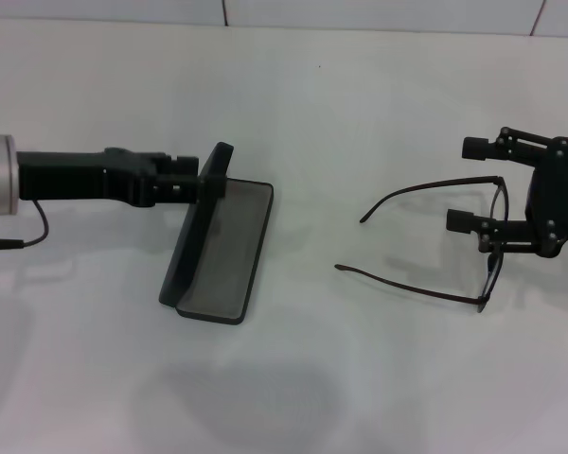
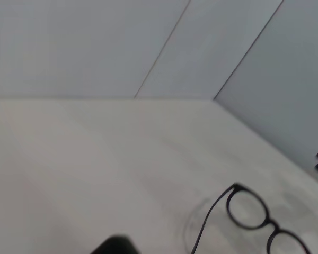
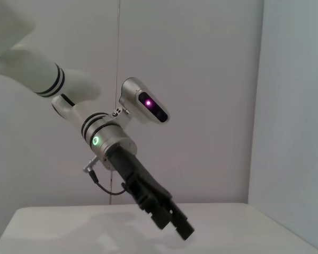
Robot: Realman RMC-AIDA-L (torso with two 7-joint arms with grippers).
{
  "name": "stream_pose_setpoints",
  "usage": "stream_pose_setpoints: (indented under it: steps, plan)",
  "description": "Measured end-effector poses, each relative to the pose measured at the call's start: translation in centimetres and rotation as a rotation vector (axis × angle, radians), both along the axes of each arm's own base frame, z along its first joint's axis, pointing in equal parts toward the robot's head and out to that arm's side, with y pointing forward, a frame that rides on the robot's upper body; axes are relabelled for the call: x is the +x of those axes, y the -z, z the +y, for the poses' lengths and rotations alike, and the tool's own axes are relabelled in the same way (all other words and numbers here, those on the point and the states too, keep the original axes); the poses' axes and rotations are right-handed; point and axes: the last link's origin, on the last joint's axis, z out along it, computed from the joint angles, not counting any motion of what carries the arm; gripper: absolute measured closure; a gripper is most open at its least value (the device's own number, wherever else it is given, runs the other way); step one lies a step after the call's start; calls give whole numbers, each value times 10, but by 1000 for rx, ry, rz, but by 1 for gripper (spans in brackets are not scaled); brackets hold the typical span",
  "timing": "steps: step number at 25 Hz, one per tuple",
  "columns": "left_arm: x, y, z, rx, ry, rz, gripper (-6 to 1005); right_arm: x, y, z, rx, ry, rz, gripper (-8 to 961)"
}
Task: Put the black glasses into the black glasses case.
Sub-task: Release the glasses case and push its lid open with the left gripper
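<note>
Left gripper (image 1: 206,184) at centre-left clamps the raised lid of the black glasses case (image 1: 220,250) — right gripper (image 1: 481,185), far right, spread wide around the black glasses (image 1: 434,242) front.

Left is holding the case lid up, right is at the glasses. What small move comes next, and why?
Probably close the right gripper on the black glasses front: its jaws look open around the frame, temples point toward the black glasses case, and the left gripper holds the lid open.

Black glasses case (image 1: 218,248) open left on table, lid upright, black glasses (image 1: 435,241) unfolded to its right
</note>
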Motion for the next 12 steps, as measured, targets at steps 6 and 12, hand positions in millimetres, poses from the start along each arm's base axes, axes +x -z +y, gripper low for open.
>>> stream_pose_setpoints:
  steps: [6, 12]
  plan:
    - [-5, 4, 7, -19, -60, 76, 225, 1, 2, -1, 1, 4, 0, 125]
    - [-11, 7, 10, -4, -76, 113, 227, 1, 4, -2, -2, 9, 4, 125]
